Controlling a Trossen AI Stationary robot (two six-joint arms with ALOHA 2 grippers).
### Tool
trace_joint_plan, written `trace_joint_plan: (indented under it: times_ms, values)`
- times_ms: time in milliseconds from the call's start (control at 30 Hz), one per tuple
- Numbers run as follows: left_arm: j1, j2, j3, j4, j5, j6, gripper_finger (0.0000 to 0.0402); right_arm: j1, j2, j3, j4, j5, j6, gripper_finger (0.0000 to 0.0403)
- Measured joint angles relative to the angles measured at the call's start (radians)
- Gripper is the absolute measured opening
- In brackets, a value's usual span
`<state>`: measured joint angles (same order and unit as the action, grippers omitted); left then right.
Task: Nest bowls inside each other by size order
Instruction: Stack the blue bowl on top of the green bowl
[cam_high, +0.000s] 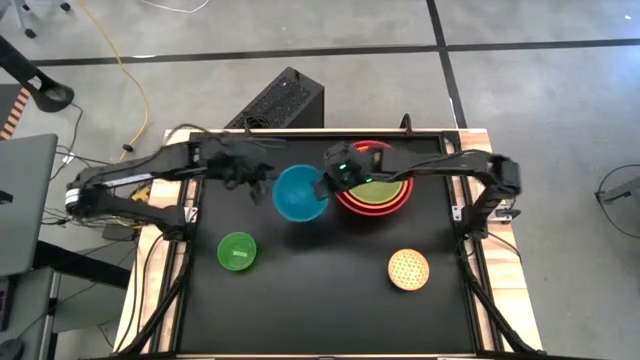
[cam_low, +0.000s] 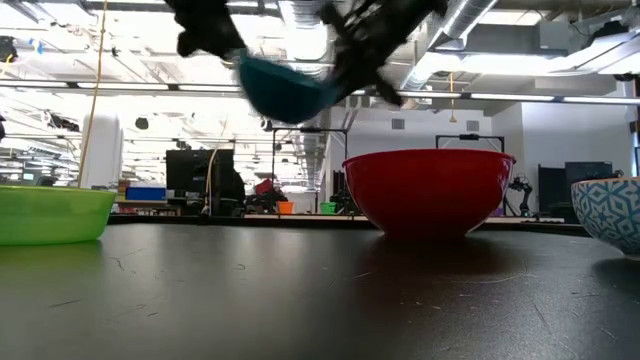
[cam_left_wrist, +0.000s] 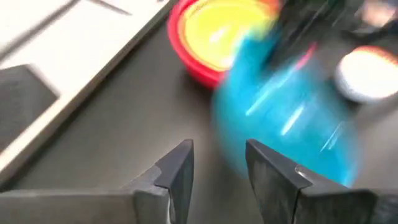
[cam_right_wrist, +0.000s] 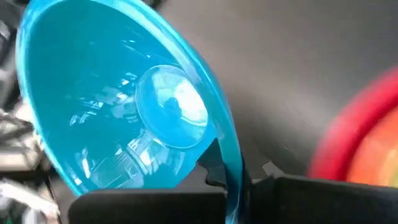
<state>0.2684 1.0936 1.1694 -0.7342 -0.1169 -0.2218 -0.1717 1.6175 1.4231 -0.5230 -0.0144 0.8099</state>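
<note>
- Blue bowl pinched by its rim in right gripper, up off table.
- Left gripper just beside, fingers apart, empty.
- Red bowl close by.

Blue bowl, centre of frame: glossy, smooth plastic with bright streaked reflections across its inner wall. Red bowl, right of centre: smooth plastic with a soft sheen. Green bowl, left edge: smooth plastic, mildly shiny. Dotted bowl, lower right: perforated-looking patterned surface. Desk, lower frame: matt black top, finely scratched. Left hand, lower centre: dark matt fingers.
</note>
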Motion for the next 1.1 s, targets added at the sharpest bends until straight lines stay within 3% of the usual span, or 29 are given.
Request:
trace_joint_plan:
  times_ms: [100,233,400,500,633,800,1100]
  values:
    - [0.004,-0.106,-0.002,-0.021,-0.076,-0.003,0.0136,-0.037,-0.115,0.001,-0.193,0.005,-0.013,0.0006]
    - [0.002,-0.232,0.0,-0.041,-0.194,0.001,0.0137,-0.09,-0.24,-0.013,-0.498,0.108,0.02,0.0006]
    - [0.003,-0.344,-0.052,-0.026,-0.251,0.019,0.0137,-0.19,-0.351,-0.133,-0.568,0.138,0.076,0.0006]
    - [0.003,-0.394,-0.141,0.041,-0.195,0.018,0.0137,-0.282,-0.364,-0.24,-0.49,0.084,0.071,0.0006]
    - [0.003,-0.451,-0.313,0.264,-0.012,-0.031,0.0138,-0.37,-0.353,-0.351,-0.324,-0.019,0.049,0.0006]
    - [0.003,-0.491,-0.498,0.514,0.131,-0.178,0.0138,-0.382,-0.284,-0.378,-0.302,-0.012,0.047,0.0006]
    - [0.001,-0.527,-0.564,0.531,0.249,-0.262,0.0138,-0.408,-0.192,-0.377,-0.306,-0.013,0.027,0.0006]
